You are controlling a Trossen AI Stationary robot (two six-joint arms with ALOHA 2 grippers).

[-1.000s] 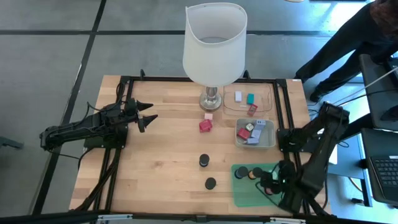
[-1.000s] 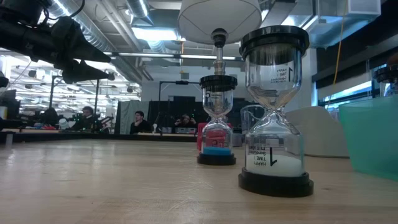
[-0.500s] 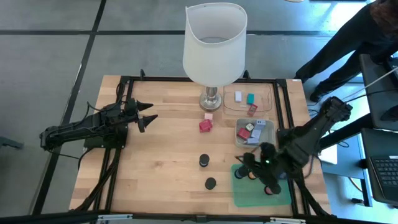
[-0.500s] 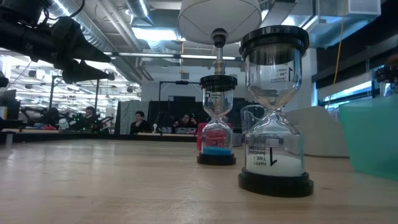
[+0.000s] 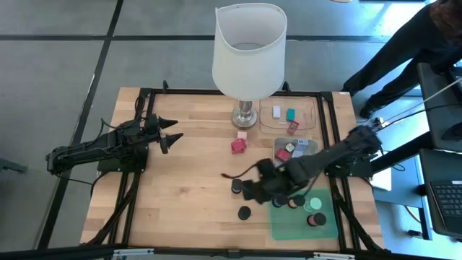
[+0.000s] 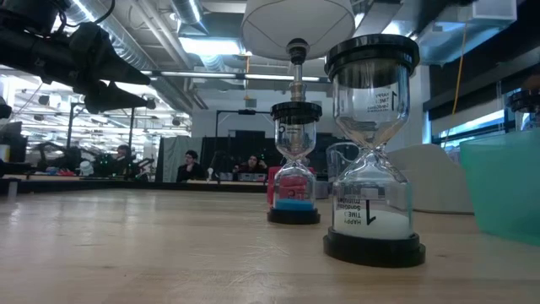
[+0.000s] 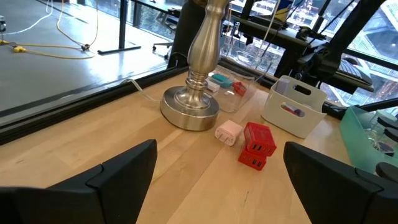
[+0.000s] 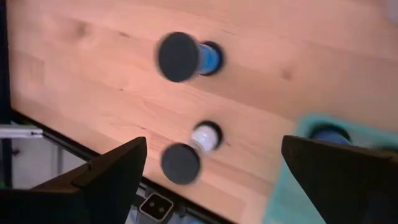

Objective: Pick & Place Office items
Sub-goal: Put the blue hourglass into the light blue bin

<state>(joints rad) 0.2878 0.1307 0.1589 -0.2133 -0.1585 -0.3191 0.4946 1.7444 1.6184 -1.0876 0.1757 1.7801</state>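
Right pincer (image 5: pixel 249 189), prongs spread and empty, hangs beside my two black-capped glass sand timers (image 6: pixel 374 152) on the wooden table (image 5: pixel 180 180), near the green mat (image 5: pixel 289 224). One timer reads "HAPPY TIME 1 minute". Left pincer (image 5: pixel 172 135) waits spread, well apart.

High view: looking straight down over my whole table (image 5: pixel 180 195).
Low view: sitting at tabletop level, facing two hourglasses (image 6: pixel 374 152) close up.
My wrist views: both showing tabletop also seen from above.
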